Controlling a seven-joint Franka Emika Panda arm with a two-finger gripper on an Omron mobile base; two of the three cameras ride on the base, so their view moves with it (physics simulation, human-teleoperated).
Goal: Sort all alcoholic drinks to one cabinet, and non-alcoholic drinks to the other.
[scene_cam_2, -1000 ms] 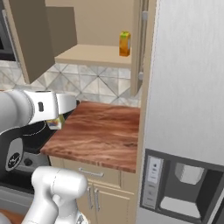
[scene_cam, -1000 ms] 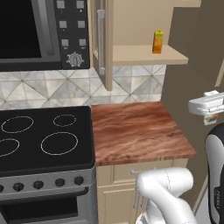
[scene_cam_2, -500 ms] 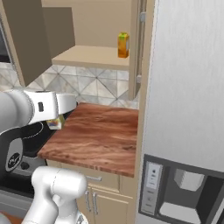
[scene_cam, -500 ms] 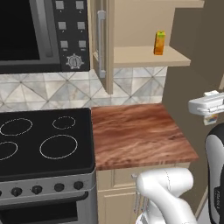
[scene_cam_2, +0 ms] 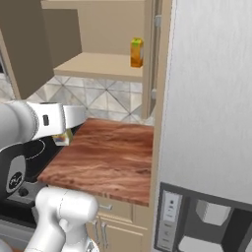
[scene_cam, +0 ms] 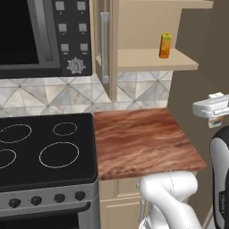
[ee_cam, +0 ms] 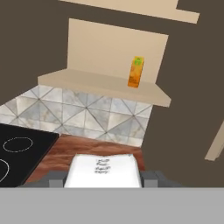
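Observation:
My gripper [ee_cam: 104, 178] is shut on a small white-cream carton [ee_cam: 104, 168], one of the non-alcoholic drinks. From the base views, the gripper [scene_cam: 214, 108] hangs at the right of the wooden counter with the carton [scene_cam: 215, 121] under it; the same gripper [scene_cam_2: 66, 129] and carton [scene_cam_2: 62, 139] hover over the counter's left edge. An orange-yellow carton [scene_cam: 165, 45] stands upright on the pale shelf [scene_cam: 152, 60] of the narrow open tan cabinet, above and ahead of the gripper. That carton [ee_cam: 136, 71] sits at the shelf's right end. The alcoholic drinks are out of view.
The cabinet's open door with its grey bar handle [scene_cam: 104, 47] juts out left of the shelf. A microwave [scene_cam: 40, 36] hangs above a black stove [scene_cam: 44, 147]. A wooden counter [scene_cam: 138, 138] lies below the shelf. A grey fridge [scene_cam_2: 211, 108] walls off the right side.
Both base views have shifted slightly, so the camera has moved a little. The gripper keeps its hold on the white-cream carton in the same pose.

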